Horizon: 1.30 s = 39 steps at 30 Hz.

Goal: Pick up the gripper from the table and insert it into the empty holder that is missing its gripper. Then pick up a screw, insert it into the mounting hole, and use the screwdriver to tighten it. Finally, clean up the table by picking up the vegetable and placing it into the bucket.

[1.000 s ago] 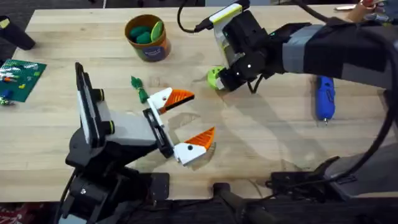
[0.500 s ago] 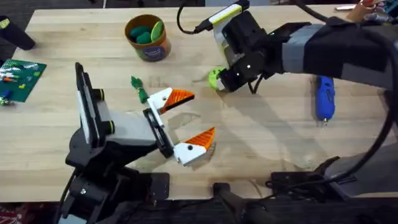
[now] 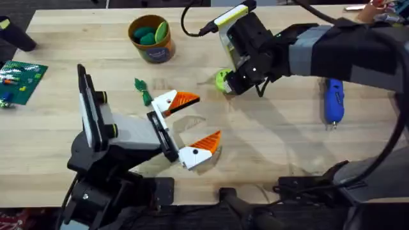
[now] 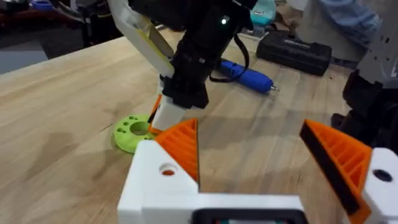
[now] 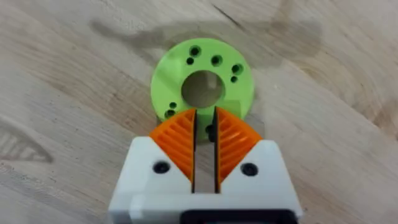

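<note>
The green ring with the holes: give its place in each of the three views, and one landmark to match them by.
Overhead: the green ring lies on the table right of centre, at the right gripper.
Left wrist: left of centre, flat on the wood, beside the right gripper.
Right wrist: upper centre, just beyond the fingertips, which overlap its rim.
Shared landmark: the right gripper's orange pads.

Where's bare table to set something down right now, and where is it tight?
Free: the table between the left gripper and the screwdriver, and the stretch between the bucket and the green baseplate. Crowded: around the green ring under the right gripper, and by the small green piece.
</note>
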Motion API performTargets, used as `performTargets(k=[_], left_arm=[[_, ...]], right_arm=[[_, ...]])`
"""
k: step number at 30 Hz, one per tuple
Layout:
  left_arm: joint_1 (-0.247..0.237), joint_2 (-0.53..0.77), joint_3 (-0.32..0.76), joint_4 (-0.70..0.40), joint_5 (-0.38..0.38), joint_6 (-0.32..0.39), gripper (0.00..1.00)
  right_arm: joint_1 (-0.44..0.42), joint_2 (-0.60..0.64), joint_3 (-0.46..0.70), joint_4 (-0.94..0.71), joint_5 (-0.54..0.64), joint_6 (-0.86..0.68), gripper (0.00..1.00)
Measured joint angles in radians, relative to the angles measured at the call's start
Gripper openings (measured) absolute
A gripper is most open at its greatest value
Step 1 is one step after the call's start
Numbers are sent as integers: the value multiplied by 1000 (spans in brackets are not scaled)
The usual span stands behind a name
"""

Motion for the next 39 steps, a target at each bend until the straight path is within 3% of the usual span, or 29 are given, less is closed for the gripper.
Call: performTargets(k=[39], left_arm=[[0,0,0,0,0,0,986]], right_arm=[[1,0,0,-19,95,0,178]])
